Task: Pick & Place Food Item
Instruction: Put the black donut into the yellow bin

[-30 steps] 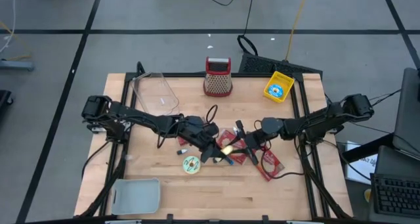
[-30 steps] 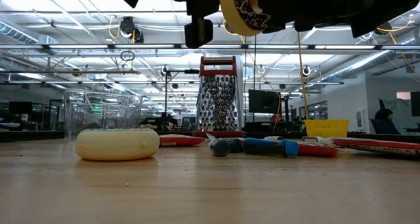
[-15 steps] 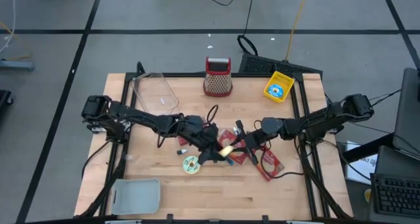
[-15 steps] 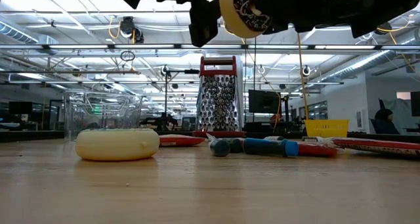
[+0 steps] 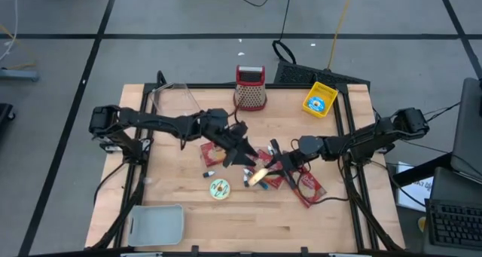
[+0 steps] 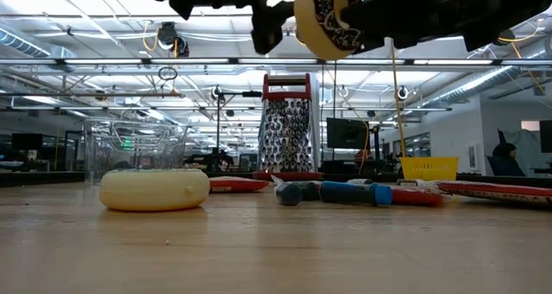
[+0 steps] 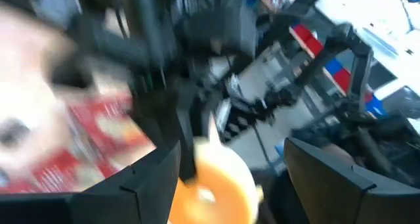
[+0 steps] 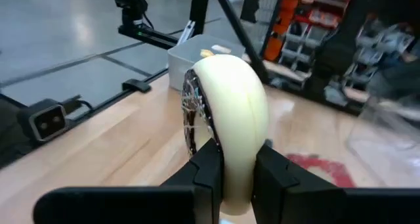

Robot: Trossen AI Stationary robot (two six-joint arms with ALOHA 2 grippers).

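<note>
A cream doughnut with dark sprinkled icing (image 8: 226,112) is held above the table's middle, on edge, with my right gripper (image 5: 269,169) shut on it; the low view shows the doughnut (image 6: 328,18) well clear of the wood. My left gripper (image 5: 242,159) stands open just to the far left of the doughnut, touching nothing; its own wrist view shows the left gripper (image 7: 233,161) with the doughnut (image 7: 210,188) beyond its spread fingers. A second doughnut (image 5: 219,188) lies flat on the table and appears in the low view as a pale ring (image 6: 155,189). My right gripper pinches the doughnut's rim (image 8: 231,159) between its two fingers (image 8: 205,168), one on each flat face. The fingers reach in about level from the table's right side. The doughnut stands upright on edge at the fingertips, lifted clear of the table.
Red packets (image 5: 309,186) and a blue-handled tool (image 6: 345,192) lie under the grippers. A box grater (image 5: 250,87), a yellow box (image 5: 319,99) and a clear container (image 5: 177,106) stand along the far edge. A grey tray (image 5: 157,224) sits at the near left corner.
My left gripper has let go of the doughnut and drawn back toward the table's far edge, rising a little. The doughnut has stayed in the air in my right gripper, tipped only slightly.
</note>
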